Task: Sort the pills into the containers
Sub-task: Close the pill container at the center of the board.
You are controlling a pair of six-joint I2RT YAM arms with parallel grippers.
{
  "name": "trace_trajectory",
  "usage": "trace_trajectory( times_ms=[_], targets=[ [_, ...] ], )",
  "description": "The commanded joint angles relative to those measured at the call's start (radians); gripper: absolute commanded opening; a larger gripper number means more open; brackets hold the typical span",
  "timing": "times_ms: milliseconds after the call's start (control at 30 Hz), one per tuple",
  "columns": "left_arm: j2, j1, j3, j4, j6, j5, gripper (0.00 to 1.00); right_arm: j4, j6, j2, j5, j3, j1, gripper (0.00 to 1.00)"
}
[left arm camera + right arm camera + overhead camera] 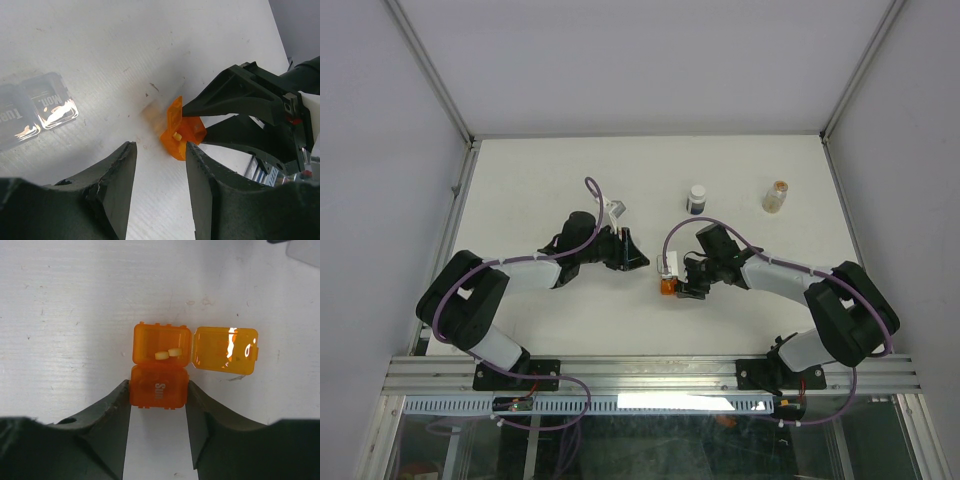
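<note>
— What colour is the pill box (150,342) between the black right claw's (159,395) tips?
— Translucent orange, with white "Sun" lettering on its shut cell.
— And the pills (167,354) just beyond that claw?
— Pale yellow.
— Left of the black left claw (160,150)?
— Clear boxes (50,100) with white "Mon." lettering, on a white table (125,40).

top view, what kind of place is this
Probably a robot test bench in a lab: a white table boxed in by plain panels, two arms bolted to a rail at its near edge, and an orange pill box plus two small bottles set out.
</note>
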Motion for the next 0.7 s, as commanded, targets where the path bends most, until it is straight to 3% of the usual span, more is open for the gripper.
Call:
trace_trajectory(
  times_ms=[0,300,667],
  targets=[
    [-0.002,0.006,0.036,0.023,0.006,0.023,0.45,-0.004,-0.020,-0.009,-0.002,0.026,0.007,0.35],
    [0.013,0.007,0.048,-0.023,0.009,0.022,0.44,-0.039,-0.057,-0.010,-0.047,0.029,0.039,0.29],
    [0.064,0.006,0.064,-0.047,-0.017,0.067,0.31,-0.046,-0.066,-0.013,-0.038,0.034,0.068,0.28]
  ],
)
